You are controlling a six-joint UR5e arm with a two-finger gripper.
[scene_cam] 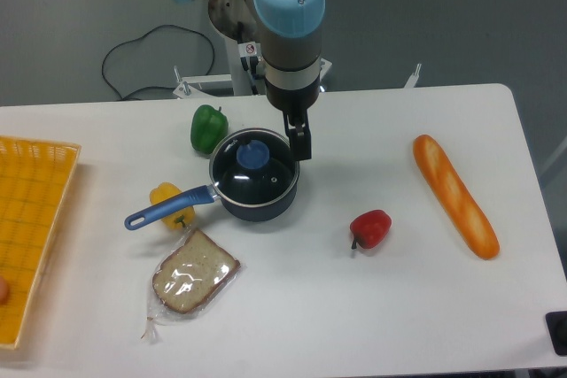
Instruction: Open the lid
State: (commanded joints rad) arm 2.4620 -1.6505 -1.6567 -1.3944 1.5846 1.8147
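Observation:
The lid is round, dark and see-through, with a blue knob in its middle. It lies flat on the dark blue saucepan, whose long blue handle points to the lower left. My gripper hangs just off the pan's upper right rim, to the right of the knob and apart from it. Its dark fingers point down. They look open, with nothing between them.
A green pepper sits left of the pan and a yellow pepper lies under the handle. Bagged bread lies in front. A red pepper and a baguette are to the right. A yellow basket is at far left.

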